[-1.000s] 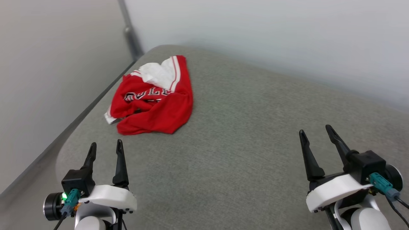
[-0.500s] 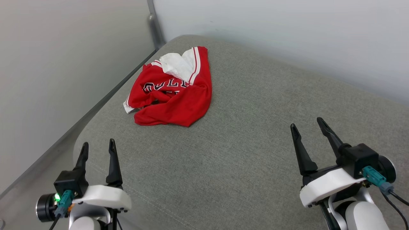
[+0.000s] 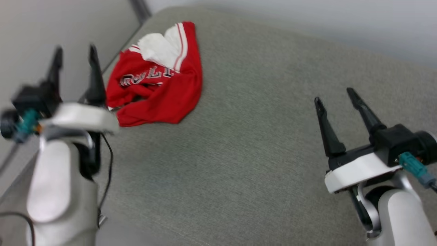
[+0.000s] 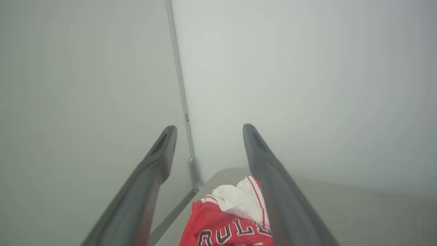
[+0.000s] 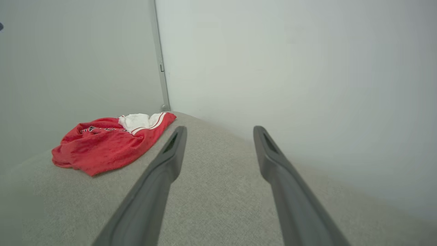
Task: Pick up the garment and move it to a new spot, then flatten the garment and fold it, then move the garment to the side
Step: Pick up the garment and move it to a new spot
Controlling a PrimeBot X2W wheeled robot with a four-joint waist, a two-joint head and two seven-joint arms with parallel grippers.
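The garment (image 3: 160, 82) is a red shirt with a white sleeve and black lettering, crumpled in a heap near the far left corner of the grey padded surface (image 3: 245, 143). My left gripper (image 3: 74, 54) is raised just left of the heap, open, with nothing between its fingers. In the left wrist view the garment (image 4: 228, 218) lies low between the two fingers, farther on. My right gripper (image 3: 334, 95) hangs open over the right side of the surface, well apart from the shirt. The right wrist view has the garment (image 5: 109, 140) at the left.
Pale walls (image 3: 307, 20) meet behind the surface, with a grey metal post (image 5: 160, 61) in the corner. The surface's left edge (image 3: 20, 177) drops off beside my left arm. Bare grey padding stretches between the shirt and my right gripper.
My left arm has risen and moved forward, up beside the garment. My right gripper has shifted slightly. The head camera has shifted; the garment lies as before.
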